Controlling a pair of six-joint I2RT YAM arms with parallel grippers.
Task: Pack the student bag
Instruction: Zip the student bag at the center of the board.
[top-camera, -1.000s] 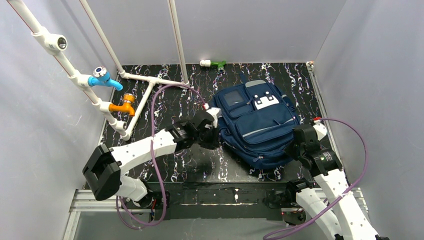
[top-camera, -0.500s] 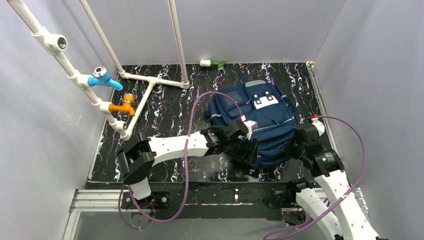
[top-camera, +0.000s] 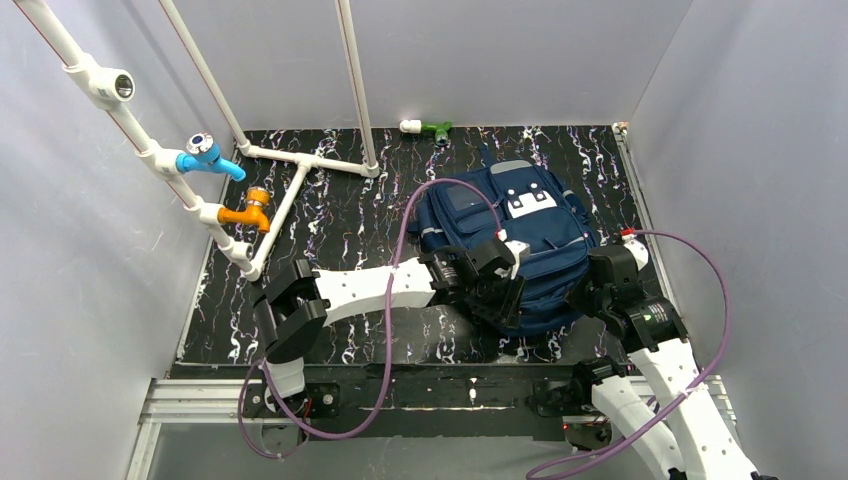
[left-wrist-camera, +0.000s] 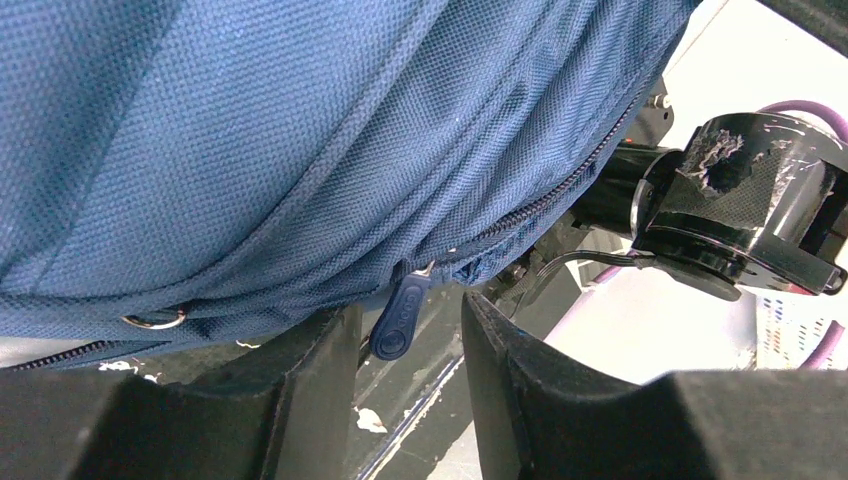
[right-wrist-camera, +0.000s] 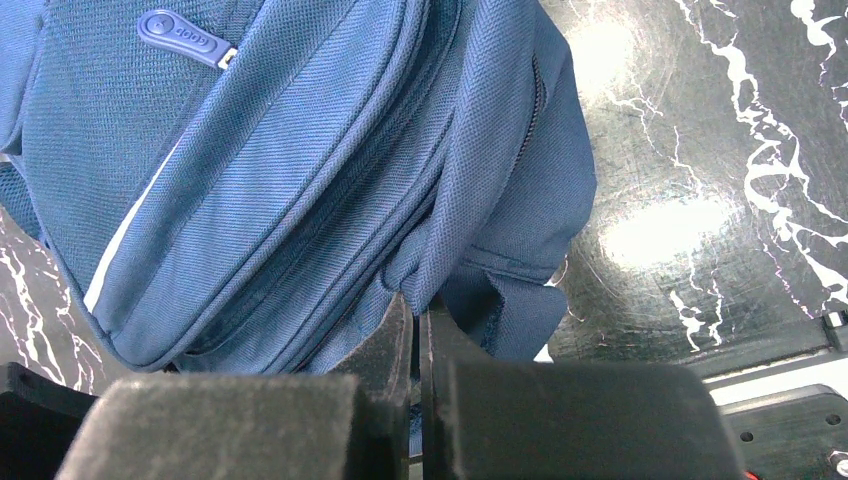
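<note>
Left fingers (left-wrist-camera: 310, 400) stand apart with a blue zip pull (left-wrist-camera: 400, 315) hanging between them, right under the near edge of the bag (left-wrist-camera: 250, 150). Right fingers (right-wrist-camera: 385, 360) are pressed shut on a fold of cloth at the bag's near right corner. Past both pairs, the bag lies flat on the black surface (top-camera: 330, 215).

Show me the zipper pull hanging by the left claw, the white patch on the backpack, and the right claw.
zipper pull (left-wrist-camera: 398, 322): left wrist view, on its rounded lower end.
white patch (top-camera: 531, 203): top external view, its centre.
right claw (right-wrist-camera: 418, 312): right wrist view, between its fingertips, shut on the student bag (right-wrist-camera: 250, 150) fabric.
</note>
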